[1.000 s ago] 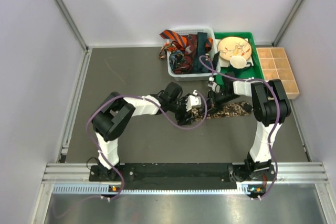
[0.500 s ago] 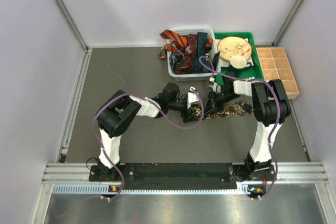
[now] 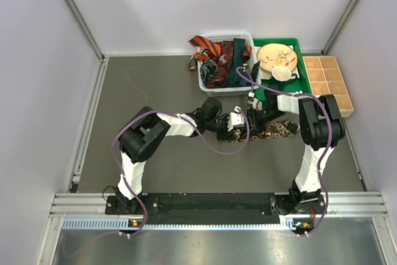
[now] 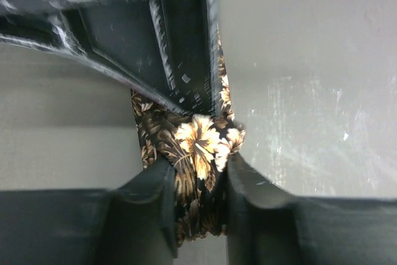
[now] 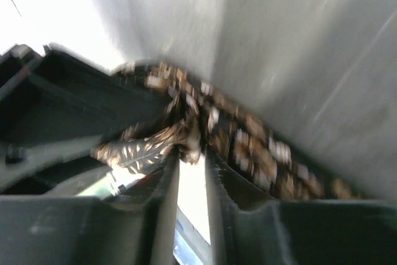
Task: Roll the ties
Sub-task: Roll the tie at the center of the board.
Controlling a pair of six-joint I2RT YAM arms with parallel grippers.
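Both arms meet over one flowered brown tie (image 3: 280, 130) mid-table (image 3: 155, 91).
From above, the left gripper (image 3: 239, 122) and right gripper (image 3: 254, 118) crowd the tie's left end, just right of centre; more ties (image 3: 209, 46) fill the basket (image 3: 226, 89) at upper centre. Left wrist: its fingers (image 4: 155, 203) pinch the tie's (image 4: 198, 147) folded end, mid-frame. Right wrist, blurred: fingers (image 5: 158, 203) a slit apart, tie (image 5: 248, 147) bunched at their tips; I cannot tell if they grip it.

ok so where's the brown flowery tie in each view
top external: the brown flowery tie lies on the grey table, centre-right.
left wrist: centre, pinched in the left pincer.
right wrist: centre to lower right, blurred.
shared landmark: the tie's bunched end on the grey table.
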